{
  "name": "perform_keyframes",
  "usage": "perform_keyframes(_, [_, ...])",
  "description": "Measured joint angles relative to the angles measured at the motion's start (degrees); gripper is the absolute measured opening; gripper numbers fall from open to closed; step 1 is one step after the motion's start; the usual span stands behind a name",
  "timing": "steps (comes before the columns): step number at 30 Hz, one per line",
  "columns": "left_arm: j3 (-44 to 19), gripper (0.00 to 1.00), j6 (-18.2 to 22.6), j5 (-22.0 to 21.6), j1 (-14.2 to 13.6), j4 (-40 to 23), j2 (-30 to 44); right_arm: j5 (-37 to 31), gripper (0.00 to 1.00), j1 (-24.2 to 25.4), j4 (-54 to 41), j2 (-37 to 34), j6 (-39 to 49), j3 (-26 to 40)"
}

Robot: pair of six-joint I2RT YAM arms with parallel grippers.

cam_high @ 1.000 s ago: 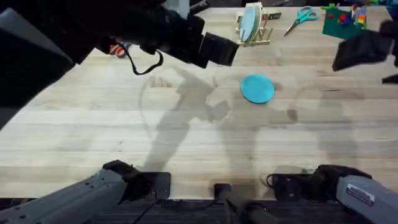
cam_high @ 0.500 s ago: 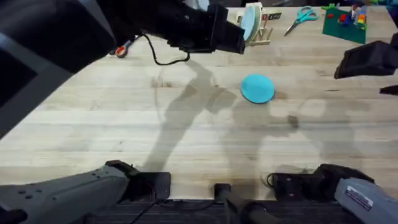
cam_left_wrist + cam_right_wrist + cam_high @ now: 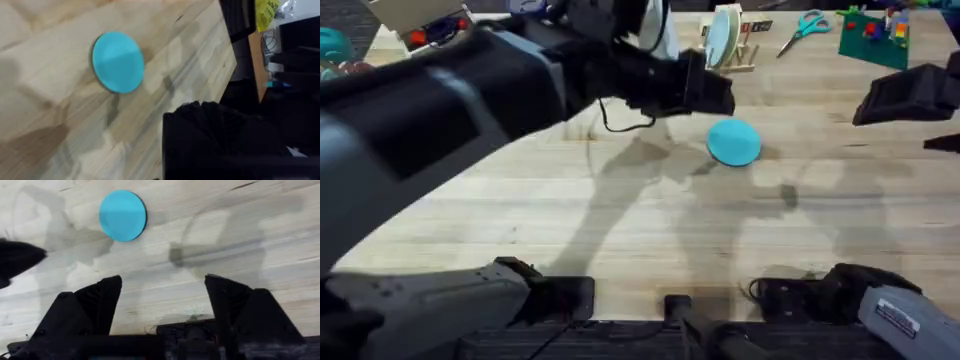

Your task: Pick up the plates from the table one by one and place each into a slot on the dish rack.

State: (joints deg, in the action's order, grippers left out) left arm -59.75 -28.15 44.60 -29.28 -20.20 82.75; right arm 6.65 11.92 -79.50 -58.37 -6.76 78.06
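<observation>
Teal plate (image 3: 733,141) — beside left hand (image 3: 718,92)

One plate (image 3: 733,141) lies flat on the table (image 3: 620,230), mid-right. Behind it, the dish rack (image 3: 728,52) stands near the far edge; another plate (image 3: 723,36) upright in it.

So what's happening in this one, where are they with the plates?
One cream plate already stands in the dish rack at the far side of the table. The teal plate lies flat on the wood, not yet picked up. The left arm reaches across the middle, its tool just short of the teal plate. The right tool is open and holds nothing, above bare table near that plate.
</observation>
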Motion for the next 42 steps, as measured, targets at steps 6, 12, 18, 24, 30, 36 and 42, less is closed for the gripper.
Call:
perform_keyframes(6, [0.7,0.042,-3.0,2.1,-1.1,6.2,7.8,0.3,0.996,0.0,0.0,0.0,0.0,0.0])
perform_keyframes(12, [0.7,0.042,-4.0,2.1,-2.5,7.3,12.6,0.3,0.996,0.0,0.0,0.0,0.0,0.0])
perform_keyframes(18, [0.7,0.042,-3.8,2.1,-2.4,8.8,16.3,0.5,0.996,0.0,0.0,0.0,0.0,0.0])
perform_keyframes(24, [0.7,0.042,-3.4,2.1,-2.5,12.7,20.6,0.5,0.995,0.0,0.0,0.0,0.0,0.0])
perform_keyframes(30, [0.7,0.042,-2.6,0.6,-2.9,13.8,23.1,0.5,0.996,0.0,0.0,0.0,0.0,0.0])
perform_keyframes(36, [0.7,0.042,-2.3,-0.6,-3.0,15.1,23.8,0.5,0.996,0.0,0.0,0.0,0.0,0.0])
perform_keyframes(42, [0.7,0.041,-2.4,-0.7,-3.0,16.7,24.9,0.5,0.996,0.0,0.0,-0.2,0.0,0.0])
